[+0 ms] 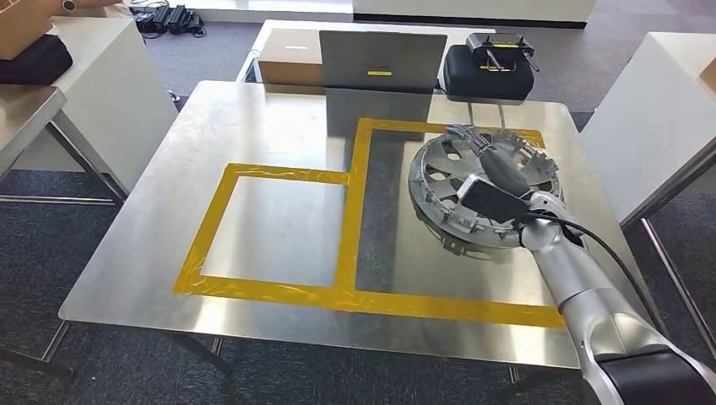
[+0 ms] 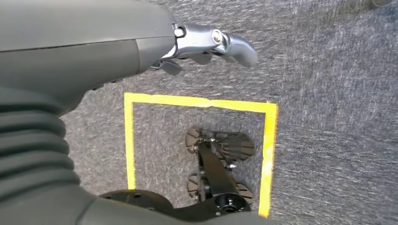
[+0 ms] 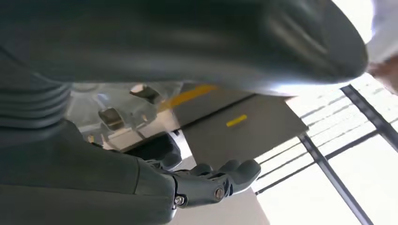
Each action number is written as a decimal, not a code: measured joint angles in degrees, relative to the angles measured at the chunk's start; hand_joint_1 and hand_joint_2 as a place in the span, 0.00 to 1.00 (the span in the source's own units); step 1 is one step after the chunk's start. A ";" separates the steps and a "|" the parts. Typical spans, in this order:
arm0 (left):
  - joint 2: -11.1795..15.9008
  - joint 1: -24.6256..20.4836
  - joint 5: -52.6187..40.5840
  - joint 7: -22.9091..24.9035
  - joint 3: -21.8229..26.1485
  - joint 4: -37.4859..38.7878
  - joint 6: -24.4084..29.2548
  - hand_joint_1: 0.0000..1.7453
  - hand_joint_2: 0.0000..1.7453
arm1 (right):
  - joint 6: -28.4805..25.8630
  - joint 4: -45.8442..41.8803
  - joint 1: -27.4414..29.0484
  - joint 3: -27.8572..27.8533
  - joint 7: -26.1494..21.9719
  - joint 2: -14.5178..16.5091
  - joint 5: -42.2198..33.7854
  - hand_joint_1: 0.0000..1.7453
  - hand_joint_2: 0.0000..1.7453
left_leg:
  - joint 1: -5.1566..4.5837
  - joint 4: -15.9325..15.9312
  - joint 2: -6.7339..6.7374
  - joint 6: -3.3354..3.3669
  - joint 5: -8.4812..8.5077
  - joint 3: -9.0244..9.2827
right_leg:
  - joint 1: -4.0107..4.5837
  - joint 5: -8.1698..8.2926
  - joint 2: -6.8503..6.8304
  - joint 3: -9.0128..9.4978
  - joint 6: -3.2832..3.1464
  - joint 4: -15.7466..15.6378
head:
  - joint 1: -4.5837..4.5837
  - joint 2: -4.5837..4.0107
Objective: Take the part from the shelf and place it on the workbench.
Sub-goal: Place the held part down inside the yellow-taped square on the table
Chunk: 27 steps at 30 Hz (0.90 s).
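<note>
The part [image 1: 447, 198] is a round silver metal wheel-like casting with cut-outs and a toothed rim. It sits over the right taped field of the steel workbench [image 1: 279, 219], slightly tilted. My right hand [image 1: 498, 169] reaches across its middle, open, with fingers at the far rim. In the right wrist view, bits of the part [image 3: 117, 119] show past my right hand [image 3: 141, 187], whose fingers [image 3: 234, 173] are extended. My left hand [image 2: 94, 51] hangs over the carpet, holding nothing, fingers [image 2: 234, 44] loosely apart.
Yellow tape [image 1: 279, 291] marks two joined rectangles on the workbench. A grey upright panel [image 1: 382, 59], a cardboard box [image 1: 291, 63] and a black case [image 1: 490, 72] stand behind the far edge. White tables flank both sides. A yellow floor square [image 2: 202, 103] lies below my left hand.
</note>
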 joint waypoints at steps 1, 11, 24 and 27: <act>-0.03 -0.01 0.08 0.17 0.05 0.00 0.11 0.00 0.00 | 0.34 -1.69 0.75 -0.93 -0.56 0.05 -2.74 0.00 0.00 | 0.04 -0.13 -0.01 -0.36 0.04 0.03 | 0.13 0.08 0.02 -0.07 -0.27 -0.05 | 0.02 0.00; -0.27 0.71 1.57 0.57 2.28 0.02 2.04 0.00 0.00 | 8.21 -30.62 17.26 -10.14 -2.47 -0.61 -25.53 0.00 1.00 | 0.53 10.58 0.13 -2.23 -4.30 -4.49 | -0.60 0.11 -0.27 0.69 -1.47 -0.62 | -1.36 0.00; -1.06 0.58 1.78 1.51 3.65 0.01 2.96 0.00 0.00 | 8.60 -53.11 28.11 -17.04 0.25 -1.48 -29.71 0.00 1.00 | 0.34 -0.24 0.31 1.06 -0.55 0.68 | -0.66 -8.35 -0.01 -6.60 1.66 16.16 | -0.57 0.00; -1.22 0.48 1.76 1.73 3.92 0.00 3.04 0.00 0.00 | 8.24 -54.53 28.80 -17.12 0.87 -1.76 -29.99 0.00 1.00 | 0.27 -0.11 0.27 1.01 -0.58 0.73 | -0.56 -3.70 -0.02 -2.51 1.03 8.18 | -0.32 0.00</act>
